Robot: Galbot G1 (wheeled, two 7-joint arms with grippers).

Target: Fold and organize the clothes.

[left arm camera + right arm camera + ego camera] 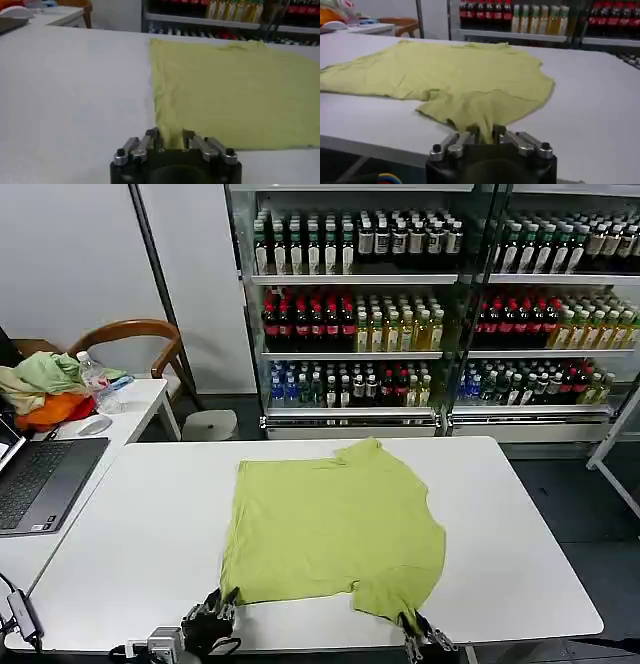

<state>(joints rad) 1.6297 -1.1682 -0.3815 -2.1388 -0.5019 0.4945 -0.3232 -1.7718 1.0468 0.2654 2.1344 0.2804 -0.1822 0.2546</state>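
Where hands (222,609) pinch, T-shirt (330,529) edge hidden

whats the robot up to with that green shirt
The robot is starting to fold a lime T-shirt spread flat on the white table. The left gripper is shut on the shirt's near left corner, and the right gripper is shut on the near right sleeve edge, both at the table's near edge. No fold has been made yet. A heap of other clothes sits on the side desk, untouched.
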